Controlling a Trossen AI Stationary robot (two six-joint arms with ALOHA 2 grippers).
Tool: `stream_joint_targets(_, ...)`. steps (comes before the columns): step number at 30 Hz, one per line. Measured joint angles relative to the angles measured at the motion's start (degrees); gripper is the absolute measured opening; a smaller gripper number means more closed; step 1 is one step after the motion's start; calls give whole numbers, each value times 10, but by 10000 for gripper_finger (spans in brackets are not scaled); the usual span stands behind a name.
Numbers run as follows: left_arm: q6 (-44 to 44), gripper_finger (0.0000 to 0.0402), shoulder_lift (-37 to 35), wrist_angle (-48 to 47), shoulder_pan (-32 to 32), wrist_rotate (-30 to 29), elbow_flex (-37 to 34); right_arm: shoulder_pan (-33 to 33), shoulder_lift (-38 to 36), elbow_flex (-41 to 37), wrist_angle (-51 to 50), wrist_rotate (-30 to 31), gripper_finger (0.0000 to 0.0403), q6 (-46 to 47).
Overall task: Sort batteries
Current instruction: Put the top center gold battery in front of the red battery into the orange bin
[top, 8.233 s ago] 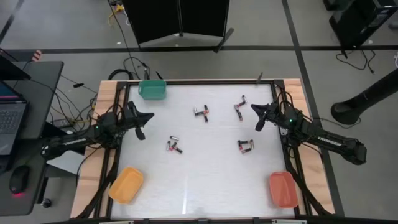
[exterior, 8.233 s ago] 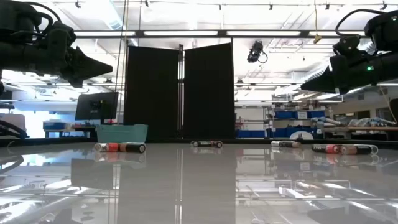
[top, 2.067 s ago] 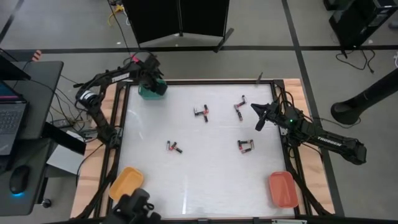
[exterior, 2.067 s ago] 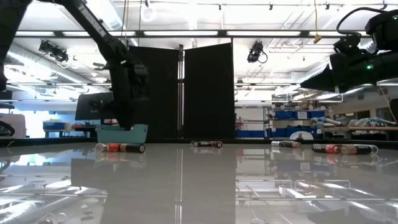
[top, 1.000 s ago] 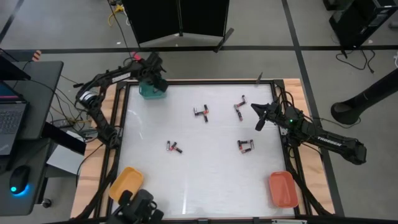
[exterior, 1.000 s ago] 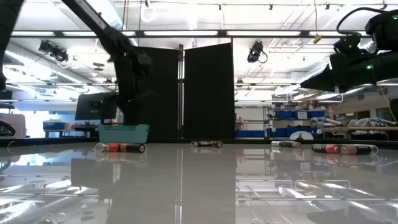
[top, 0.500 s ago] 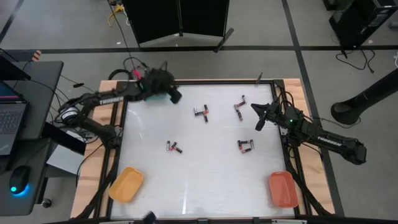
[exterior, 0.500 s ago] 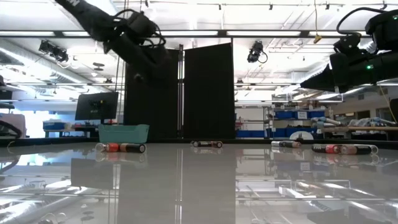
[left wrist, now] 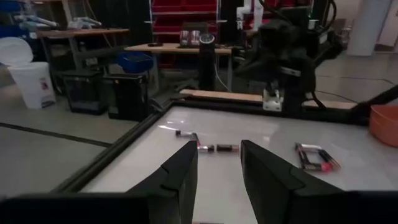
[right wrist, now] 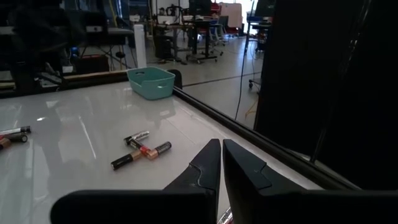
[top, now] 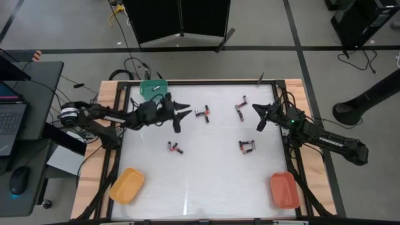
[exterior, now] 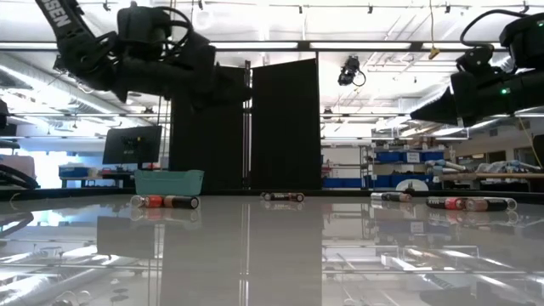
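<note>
The left gripper (top: 181, 114) hung above the far-left part of the table (top: 206, 181), its fingers (left wrist: 180, 177) parted by a moderate gap and holding nothing. The nearest batteries were a cluster of about four just ahead of the fingertips, toward the table's middle; the left wrist view showed a farther group straight in front, lying flat. In the nearest cluster several lay roughly across the line of the fingers and one along it, forming a rough 4 shape, so the jaws would probably have had to be turned to close across the short width of whichever was chosen. A second small cluster (top: 175, 148) lay nearer the front edge, below the left arm. The left arm was clearly the nearer arm for both.

The right gripper (top: 257, 117) waited above the right edge with its fingers (right wrist: 208, 163) pressed nearly together and empty. Two further groups (top: 240, 107) (top: 247, 147) lay near it.

The batteries were slim, rigid cylinders, dark with red and silvery bands, and likely to roll on the smooth, glossy white table top, which mirrored them in the low view. The green tray (top: 153, 89) sat at the far-left corner, the yellow tray (top: 127, 185) at the near-left and the orange tray (top: 284, 190) at the near-right; all looked like shallow moulded plastic with rounded corners.
</note>
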Motion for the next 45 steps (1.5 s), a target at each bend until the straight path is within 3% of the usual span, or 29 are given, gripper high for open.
stream_joint_targets(15,29,130,0,-6,1,33,-5,0,0,0,15,0,30,0)
stream_joint_targets(20,37,131,0,-8,1,33,-5,0,0,0,52,0,30,5)
stream_joint_targets(25,36,131,0,-13,1,33,-5,0,1,0,127,0,30,72)
stream_joint_targets(29,46,131,0,-29,1,32,-5,0,12,0,154,-50,22,83)
stream_joint_targets(38,58,131,0,-56,1,35,-5,15,115,4,192,-72,13,129)
stream_joint_targets(45,57,131,0,-51,1,34,-5,58,218,67,194,-67,16,136)
